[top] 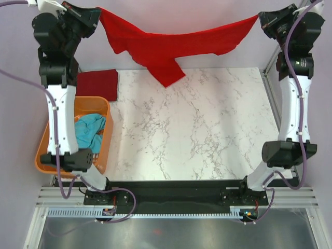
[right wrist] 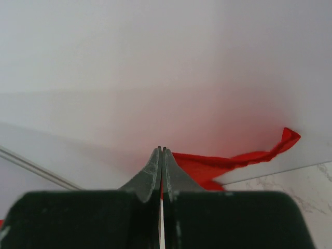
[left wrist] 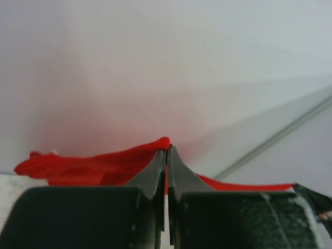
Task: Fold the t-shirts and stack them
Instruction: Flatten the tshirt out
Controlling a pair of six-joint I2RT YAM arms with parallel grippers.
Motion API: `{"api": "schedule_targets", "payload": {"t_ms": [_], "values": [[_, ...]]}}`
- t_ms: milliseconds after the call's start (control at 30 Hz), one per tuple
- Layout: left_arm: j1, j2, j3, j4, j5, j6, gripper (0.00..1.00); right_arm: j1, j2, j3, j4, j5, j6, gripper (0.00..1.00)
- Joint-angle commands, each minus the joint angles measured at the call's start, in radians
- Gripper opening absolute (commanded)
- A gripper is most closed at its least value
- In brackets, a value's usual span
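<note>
The bright red t-shirt (top: 161, 49) hung in a shallow sag above the far edge of the table (top: 207, 135), stretched by its two ends, with a loose flap drooping from its middle toward the marble. It looked like light, limp cloth with no stiffness of its own, likely to bunch or slip wherever unsupported. Edges pinched firmly near the ends seemed the soundest places to hold it. The left gripper (top: 98, 13) had its jaws clamped on one end and the right gripper (top: 259, 19) on the other, each pressed tight on thin fabric. A maroon t-shirt (top: 97, 84) lay folded at the table's far left, just beside the orange basket (top: 105, 140), where the teal t-shirt (top: 89, 129) sat crumpled.
</note>
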Motion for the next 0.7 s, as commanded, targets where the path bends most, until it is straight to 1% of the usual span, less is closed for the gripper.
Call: {"api": "schedule_targets", "payload": {"t_ms": [0, 33, 67, 100, 133, 167, 200, 233, 300, 333, 400, 433, 467, 533, 600, 633, 667], "values": [[0.001, -0.193, -0.165, 0.120, 0.064, 0.009, 0.02, -0.008, -0.111, -0.231, 0.088, 0.005, -0.053, 0.00], [0.001, -0.232, -0.227, 0.149, 0.080, 0.012, 0.02, -0.008, -0.131, -0.286, 0.093, 0.011, -0.057, 0.00], [0.001, -0.265, -0.346, 0.163, 0.088, 0.018, 0.02, -0.008, -0.151, -0.335, 0.094, 0.028, -0.071, 0.00], [0.001, -0.299, -0.404, 0.181, 0.094, 0.022, 0.02, -0.008, -0.196, -0.425, 0.099, 0.041, -0.079, 0.00], [0.001, -0.386, -0.527, 0.198, 0.096, 0.031, 0.02, -0.008, -0.219, -0.471, 0.105, 0.054, -0.088, 0.00], [0.001, -0.422, -0.585, 0.236, 0.097, 0.031, 0.02, -0.008, -0.237, -0.510, 0.108, 0.066, -0.097, 0.00], [-0.004, -0.463, -0.641, 0.241, 0.100, 0.025, 0.02, -0.008, -0.271, -0.577, 0.090, 0.103, -0.117, 0.00], [-0.004, -0.526, -0.742, 0.241, 0.126, 0.013, 0.02, -0.010, -0.283, -0.610, 0.077, 0.117, -0.125, 0.00], [-0.004, -0.598, -0.860, 0.238, 0.154, -0.004, 0.02, -0.014, -0.328, -0.712, 0.039, 0.146, -0.141, 0.00], [-0.004, -0.672, -0.987, 0.234, 0.159, -0.015, 0.02, -0.016, -0.342, -0.741, 0.019, 0.161, -0.151, 0.00], [-0.006, -0.738, -1.107, 0.212, 0.153, -0.023, 0.02, -0.016, -0.391, -0.835, -0.051, 0.218, -0.163, 0.00], [-0.006, -0.775, -1.212, 0.204, 0.159, -0.024, 0.02, -0.016, -0.408, -0.866, -0.082, 0.254, -0.158, 0.00], [-0.006, -0.828, -1.256, 0.195, 0.169, -0.021, 0.02, -0.017, -0.421, -0.924, -0.117, 0.268, -0.155, 0.00], [-0.006, -0.878, -1.359, 0.159, 0.197, 0.005, 0.02, -0.017, -0.463, -0.990, -0.191, 0.313, -0.163, 0.00], [-0.006, -0.937, -1.408, 0.090, 0.208, 0.025, 0.02, -0.017, -0.493, -1.079, -0.258, 0.379, -0.157, 0.00], [-0.009, -0.950, -1.440, 0.056, 0.212, 0.044, 0.02, -0.017, -0.500, -1.105, -0.271, 0.428, -0.152, 0.00], [-0.018, -0.964, -1.454, 0.030, 0.214, 0.060, 0.02, -0.020, -0.503, -1.152, -0.297, 0.445, -0.145, 0.00]]}}
